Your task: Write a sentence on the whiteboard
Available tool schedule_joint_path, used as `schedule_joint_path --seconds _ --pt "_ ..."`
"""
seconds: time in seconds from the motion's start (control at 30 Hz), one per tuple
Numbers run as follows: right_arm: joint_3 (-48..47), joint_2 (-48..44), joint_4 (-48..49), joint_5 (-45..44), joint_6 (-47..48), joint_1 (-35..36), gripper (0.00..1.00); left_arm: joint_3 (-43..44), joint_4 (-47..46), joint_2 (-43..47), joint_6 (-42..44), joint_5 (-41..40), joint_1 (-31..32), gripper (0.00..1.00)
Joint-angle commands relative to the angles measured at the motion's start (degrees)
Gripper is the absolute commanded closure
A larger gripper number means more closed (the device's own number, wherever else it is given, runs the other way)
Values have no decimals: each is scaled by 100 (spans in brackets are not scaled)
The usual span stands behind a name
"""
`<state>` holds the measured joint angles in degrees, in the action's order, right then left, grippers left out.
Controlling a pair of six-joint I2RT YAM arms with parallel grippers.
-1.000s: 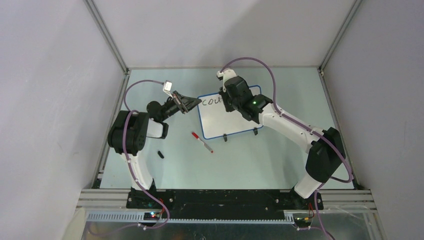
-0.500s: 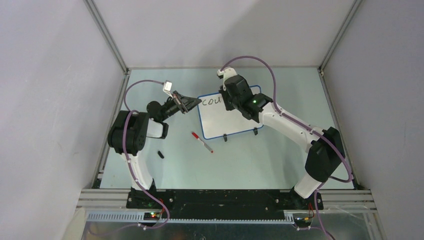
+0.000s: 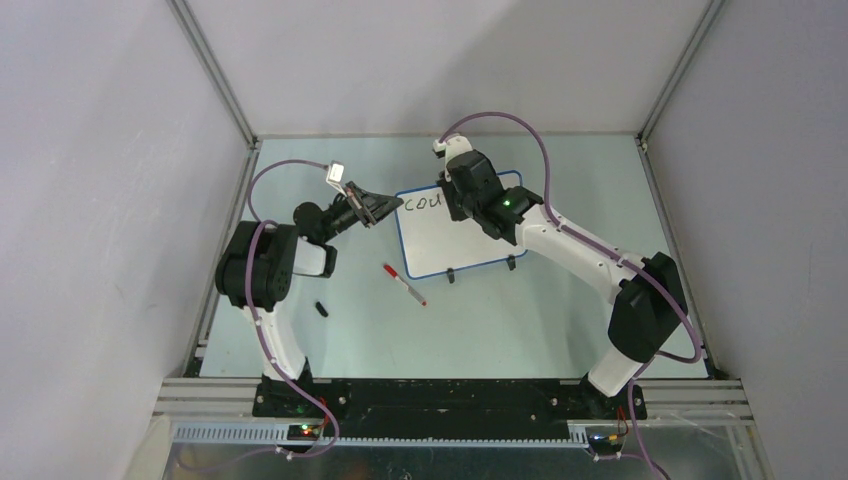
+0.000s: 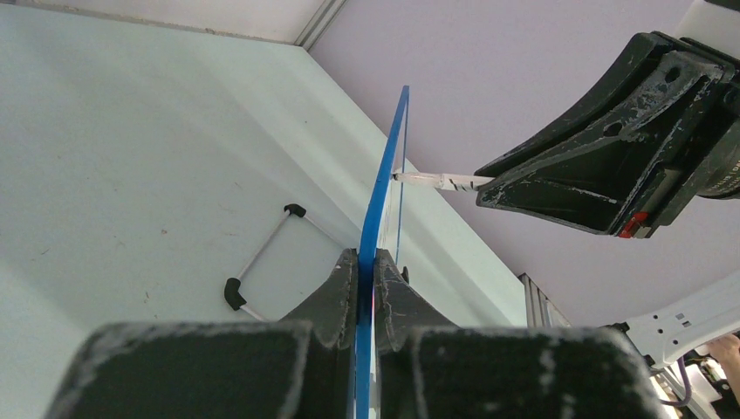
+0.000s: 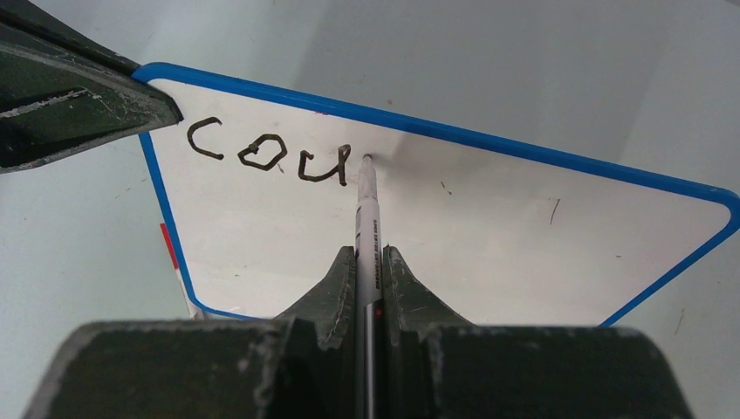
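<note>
The whiteboard (image 3: 455, 235), white with a blue rim, stands mid-table on two black feet. My left gripper (image 3: 388, 206) is shut on its left edge; the rim (image 4: 384, 183) shows edge-on between its fingers. My right gripper (image 3: 455, 200) is shut on a white marker (image 5: 367, 227), whose tip touches the board (image 5: 489, 227) just right of the black letters "cou" (image 5: 269, 155), the only part of the sentence on the board. The marker tip also shows in the left wrist view (image 4: 432, 181).
A red-and-white pen (image 3: 404, 284) lies on the table in front of the board's left corner. A small black cap (image 3: 321, 308) lies nearer the left arm's base. A board foot (image 4: 234, 293) shows in the left wrist view. Walls close three sides.
My right gripper has hardly moved with the marker. The left arm and the board have not moved.
</note>
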<state>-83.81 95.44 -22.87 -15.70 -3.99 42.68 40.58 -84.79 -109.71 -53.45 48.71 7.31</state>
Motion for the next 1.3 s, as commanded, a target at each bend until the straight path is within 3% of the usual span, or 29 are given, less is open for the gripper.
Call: schedule_joint_path --seconds 0.0,1.27 --pt "-272 -21 30 -149 92 10 100 32 -301 242 124 60 1 100" --pt "-44 -16 -272 -395 83 212 100 -32 -301 301 177 60 4 100"
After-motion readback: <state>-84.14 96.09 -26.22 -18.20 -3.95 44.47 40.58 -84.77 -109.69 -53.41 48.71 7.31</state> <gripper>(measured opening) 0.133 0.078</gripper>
